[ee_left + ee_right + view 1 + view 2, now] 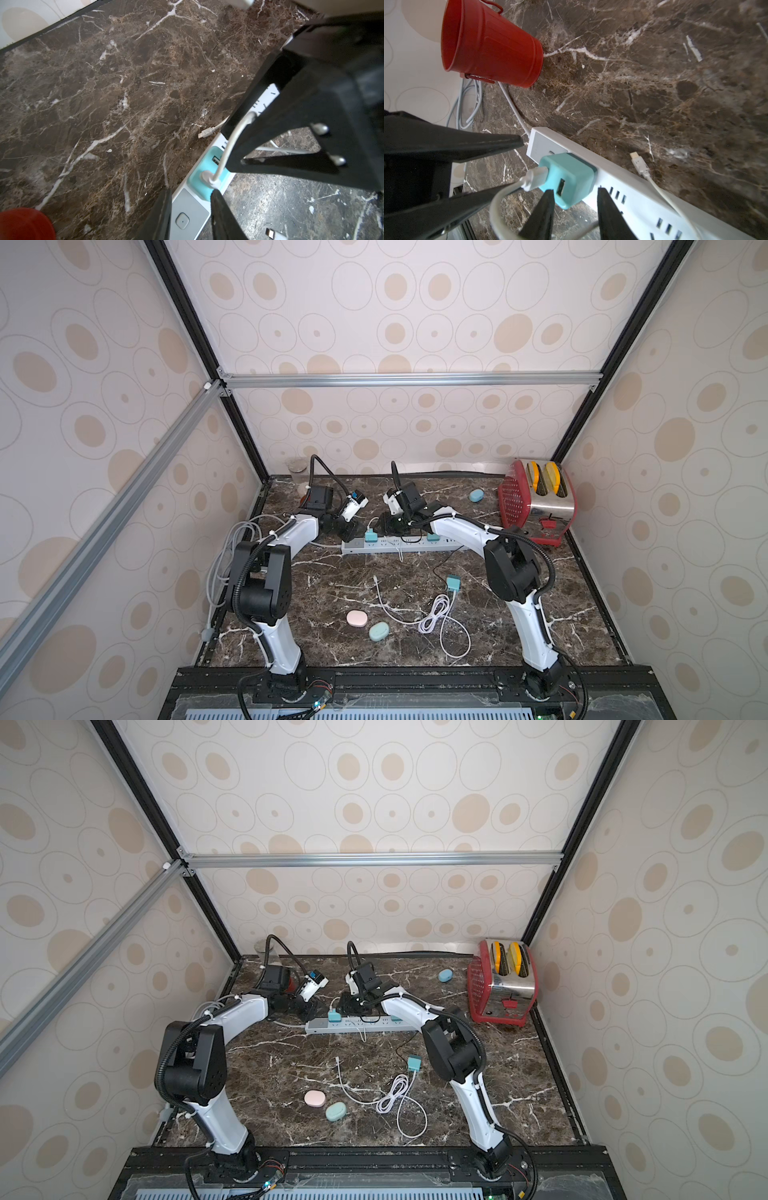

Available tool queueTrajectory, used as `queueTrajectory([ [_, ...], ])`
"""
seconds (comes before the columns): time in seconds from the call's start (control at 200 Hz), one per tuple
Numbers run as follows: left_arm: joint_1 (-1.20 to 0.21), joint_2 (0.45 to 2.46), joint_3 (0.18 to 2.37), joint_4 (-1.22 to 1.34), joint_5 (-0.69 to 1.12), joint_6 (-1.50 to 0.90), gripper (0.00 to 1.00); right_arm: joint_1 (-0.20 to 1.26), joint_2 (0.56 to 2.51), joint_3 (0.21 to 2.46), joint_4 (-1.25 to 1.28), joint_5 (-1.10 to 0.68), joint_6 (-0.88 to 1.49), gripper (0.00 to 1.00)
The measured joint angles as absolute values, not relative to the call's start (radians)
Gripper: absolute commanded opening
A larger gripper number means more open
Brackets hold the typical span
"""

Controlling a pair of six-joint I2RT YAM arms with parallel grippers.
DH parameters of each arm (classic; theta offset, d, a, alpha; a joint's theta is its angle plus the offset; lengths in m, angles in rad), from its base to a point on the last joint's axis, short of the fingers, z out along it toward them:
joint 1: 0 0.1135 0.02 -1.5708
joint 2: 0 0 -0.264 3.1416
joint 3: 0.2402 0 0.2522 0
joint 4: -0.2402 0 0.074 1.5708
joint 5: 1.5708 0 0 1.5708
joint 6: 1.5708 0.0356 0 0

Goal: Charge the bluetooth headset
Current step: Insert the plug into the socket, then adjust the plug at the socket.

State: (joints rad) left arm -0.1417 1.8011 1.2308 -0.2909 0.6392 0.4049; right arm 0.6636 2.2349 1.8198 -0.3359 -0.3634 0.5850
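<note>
Three earbud cases lie on the marble: pink (357,618) and green (379,632) at the front, blue (476,495) at the back. The white power strip (415,546) carries a teal charger (571,172) with a white cable (535,176) plugged in; the cable's free connector (638,162) lies behind the strip. My left gripper (191,192) is open just short of the strip's switch end (191,207). My right gripper (575,190) stands open around the charger's lower corner, with a gap on one side.
A second teal charger (432,537) sits further along the strip. A loose one (454,583) and a coiled white cable (432,614) lie mid-table. A red toaster (536,502) stands back right, a red bucket (492,45) and plastic cup (297,468) back left.
</note>
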Motion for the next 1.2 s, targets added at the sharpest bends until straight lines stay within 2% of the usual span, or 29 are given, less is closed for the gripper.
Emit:
queueTrajectory([
  [0.606,-0.17,1.823,1.252,-0.347,0.564,0.425,0.32,0.723,2.24,1.831,-0.356,-0.25,0.5,0.27],
  [0.936,-0.17,1.823,1.252,-0.346,0.559,0.424,0.32,0.724,2.214,1.727,-0.322,-0.249,0.504,0.2],
  [1.067,-0.17,1.823,1.249,-0.336,0.58,0.407,0.32,0.723,2.213,1.694,-0.325,-0.252,0.5,0.28],
  [1.202,-0.17,1.823,1.247,-0.32,0.594,0.393,0.32,0.725,2.198,1.674,-0.301,-0.249,0.492,0.48],
])
